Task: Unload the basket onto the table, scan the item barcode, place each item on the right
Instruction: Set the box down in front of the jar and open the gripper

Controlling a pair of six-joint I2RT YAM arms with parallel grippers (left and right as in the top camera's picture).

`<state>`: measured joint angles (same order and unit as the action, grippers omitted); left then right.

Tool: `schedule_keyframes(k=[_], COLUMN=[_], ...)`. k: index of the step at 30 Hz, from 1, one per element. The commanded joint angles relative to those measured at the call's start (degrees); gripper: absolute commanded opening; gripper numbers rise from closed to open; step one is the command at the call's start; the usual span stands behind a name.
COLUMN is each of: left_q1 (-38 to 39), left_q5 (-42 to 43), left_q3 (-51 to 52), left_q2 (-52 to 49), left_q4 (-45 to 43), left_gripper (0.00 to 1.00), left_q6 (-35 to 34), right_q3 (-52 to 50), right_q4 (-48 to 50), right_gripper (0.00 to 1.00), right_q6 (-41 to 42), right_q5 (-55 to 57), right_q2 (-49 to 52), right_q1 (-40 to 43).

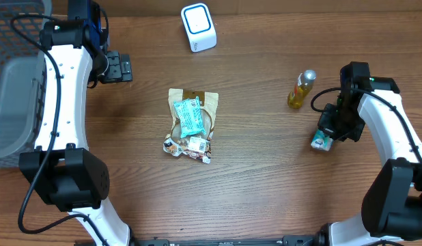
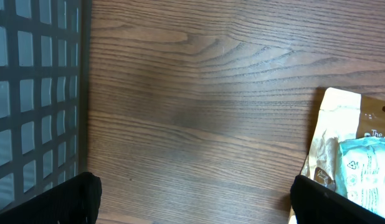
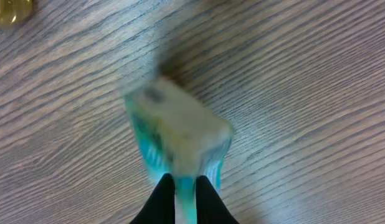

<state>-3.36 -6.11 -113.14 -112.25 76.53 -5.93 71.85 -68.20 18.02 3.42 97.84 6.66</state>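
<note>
R claw (image 3: pixel 183 182) was all but closed, pinching the edge of a small teal-and-white pack (image 3: pixel 177 127) at the right side of the tabletop (image 1: pixel 265 178) — near a bottle (image 1: pixel 302 89) and well apart from the scanner (image 1: pixel 198 26) at top centre. The pack was blurred in the wrist view, so couldn't tell if it touched the wood. L claw (image 1: pixel 119 67) was wide open w/ nothing btwn its fingers — over bare wood beside the basket (image 1: pixel 13 82), left of the pouches (image 1: pixel 192 116) mid-tabletop.
</note>
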Motion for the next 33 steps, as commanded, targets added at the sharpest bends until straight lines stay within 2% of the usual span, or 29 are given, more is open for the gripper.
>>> schedule_keyframes(k=[1,16,22,25,26,27,28,30,31,32,33], left_q1=[0.4,0.4,0.4,0.4,0.4,0.4,0.4,0.4,0.4,0.4,0.4], left_q5=[-0.3,-0.3,-0.3,-0.3,-0.3,-0.3,-0.3,-0.3,-0.3,-0.3,-0.3], left_q3=[-0.9,-0.9,-0.9,-0.9,-0.9,-0.9,-0.9,-0.9,-0.9,-0.9,-0.9], left_q2=[0.2,0.2,0.2,0.2,0.2,0.2,0.2,0.2,0.2,0.2,0.2], left_q4=[-0.1,-0.1,-0.1,-0.1,-0.1,-0.1,-0.1,-0.1,-0.1,-0.1,-0.1], left_gripper=[0.99,0.99,0.99,1.00,1.00,1.00,0.99,1.00,1.00,1.00,1.00], left_q6=[0.6,0.6,0.6,0.6,0.6,0.6,0.6,0.6,0.6,0.6,0.6], right_q3=[-0.3,-0.3,-0.3,-0.3,-0.3,-0.3,-0.3,-0.3,-0.3,-0.1,0.1], right_q4=[0.2,0.3,0.6,0.7,0.7,0.8,1.0,1.5,1.8,1.9,1.9], right_gripper=[0.10,0.11,0.16,0.27,0.35,0.50,0.57,0.64,0.72,0.86,0.87], right_q6=[0.2,0.2,0.2,0.2,0.2,0.2,0.2,0.2,-0.2,-0.8,-1.1], right_q5=[0.8,0.8,0.8,0.8,0.8,0.8,0.7,-0.3,-1.0,-1.2,-1.3], right_q2=[-0.7,-0.7,-0.7,-0.7,-0.7,-0.7,-0.7,-0.7,-0.7,-0.7,-0.7], right_q1=[-0.2,-0.2,-0.2,-0.2,-0.2,-0.2,-0.2,-0.2,-0.2,-0.2,-0.2])
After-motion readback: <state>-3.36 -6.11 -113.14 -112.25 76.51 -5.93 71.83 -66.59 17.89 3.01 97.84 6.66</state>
